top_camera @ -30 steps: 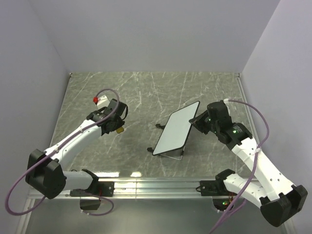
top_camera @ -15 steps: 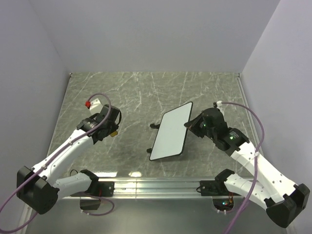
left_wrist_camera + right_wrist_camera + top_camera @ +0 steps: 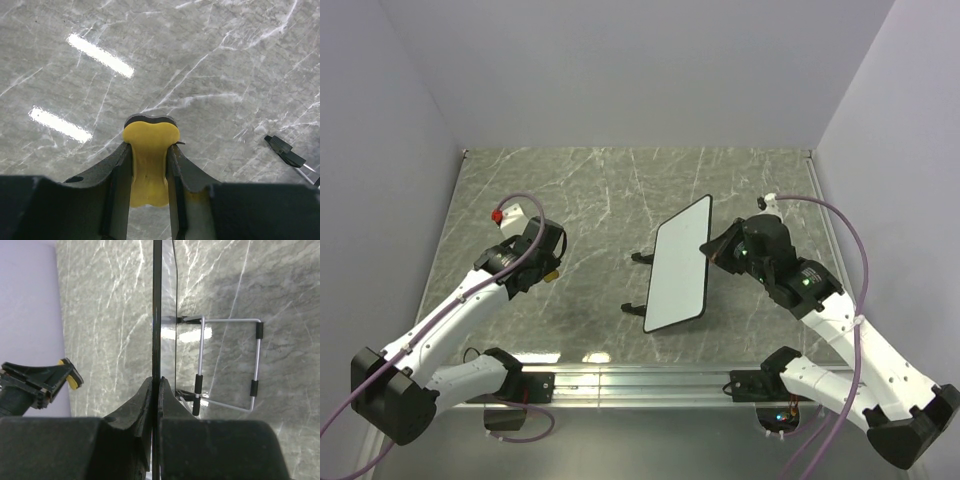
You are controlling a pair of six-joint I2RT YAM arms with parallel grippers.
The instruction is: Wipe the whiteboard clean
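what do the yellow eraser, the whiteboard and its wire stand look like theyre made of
Eraser: matte yellow body, probably foam or soft plastic, with a dark layer, maybe felt, at its far end. Whiteboard: smooth white face in a thin black frame, likely plastic. Stand: shiny silver wire, apparently metal, with black sleeves that look like rubber.

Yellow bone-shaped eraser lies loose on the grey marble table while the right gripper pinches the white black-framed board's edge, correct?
No. The yellow bone-shaped eraser is not loose on the grey marble table; the left gripper clamps it, as the left wrist view shows. The right gripper does pinch the white black-framed board by its edge.
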